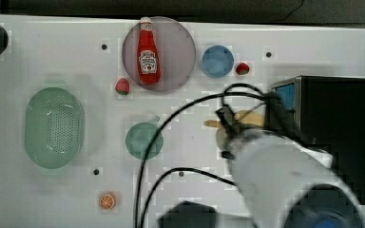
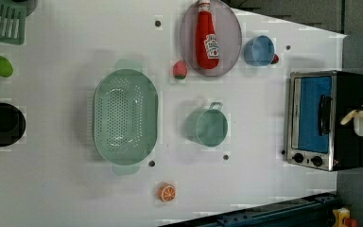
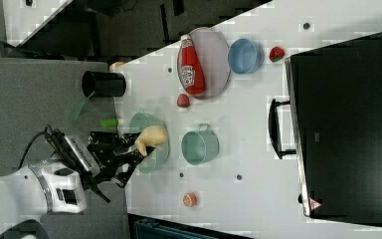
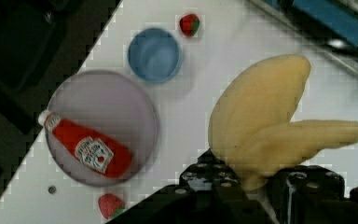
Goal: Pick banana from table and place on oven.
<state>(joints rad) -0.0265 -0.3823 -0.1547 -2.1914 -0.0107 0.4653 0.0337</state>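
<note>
The gripper [image 3: 138, 149] holds the banana [image 3: 151, 137] tight between its fingers, up in the air above the table [image 3: 248, 149]. In the wrist view the banana [image 4: 261, 126] looks big and pale yellow, with its bottom end pinched in the black gripper [image 4: 251, 186].

In the top view the banana [image 1: 244, 118] sits just at 9 o'clock from the oven [image 1: 335, 133], with the white arm [image 1: 280, 180] covering part of it. In the left view the banana [image 2: 359, 120] hangs over the oven's [image 2: 328, 118] black top, by its 3 o'clock edge.

On the table [image 1: 52, 47] in the top view, a red ketchup bottle [image 1: 148, 52] lies on a round grey plate [image 1: 180, 52]. A blue bowl [image 1: 217, 61] is at 3 o'clock from the plate. A green cup [image 1: 144, 140] stands near the middle. A green strainer [image 1: 54, 127] is at 9 o'clock from the cup. An orange slice [image 1: 107, 201] lies at 7 o'clock from the cup.
</note>
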